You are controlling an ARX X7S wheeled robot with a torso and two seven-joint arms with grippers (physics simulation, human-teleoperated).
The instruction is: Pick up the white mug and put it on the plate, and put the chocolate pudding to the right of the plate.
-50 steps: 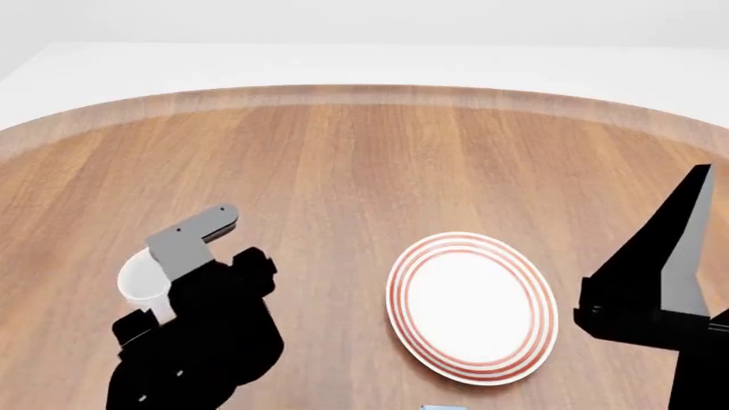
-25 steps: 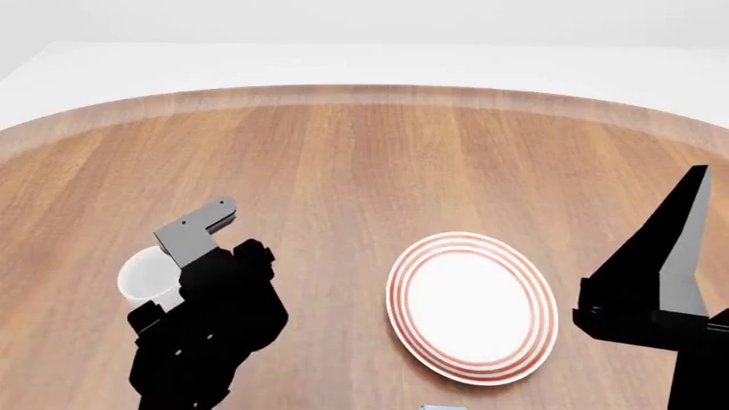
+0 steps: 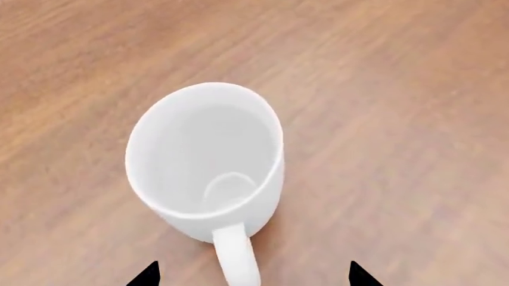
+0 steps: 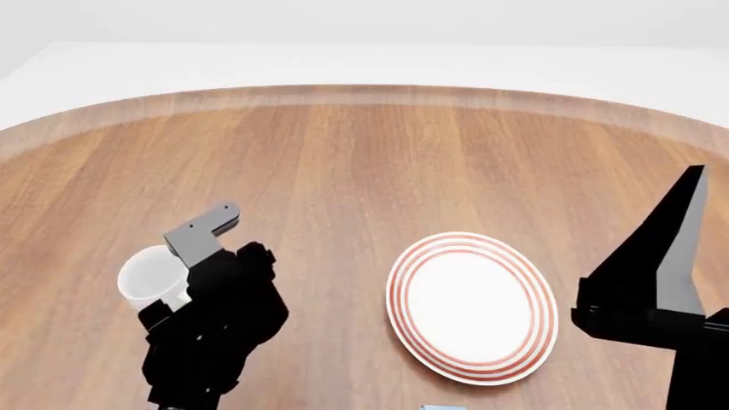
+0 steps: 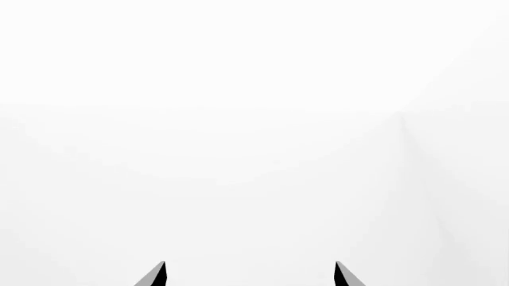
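Note:
The white mug (image 3: 207,161) stands upright on the wooden table, at the left in the head view (image 4: 146,275). My left gripper (image 3: 253,275) is open just above it, and the mug's handle (image 3: 237,262) lies between the two fingertips without touching them. In the head view the left arm (image 4: 211,329) covers the mug's right side. The red-ringed plate (image 4: 472,307) lies empty to the right. Only a light blue sliver of the chocolate pudding (image 4: 439,407) shows at the bottom edge. My right gripper (image 5: 250,275) is open and empty, raised at the right (image 4: 672,256).
The round wooden table (image 4: 364,162) stretches far back to its curved edge, with white floor beyond. The right wrist view shows only white background.
My left arm has shifted slightly to the right beside the mug. The mug, the plate and the right arm have not moved.

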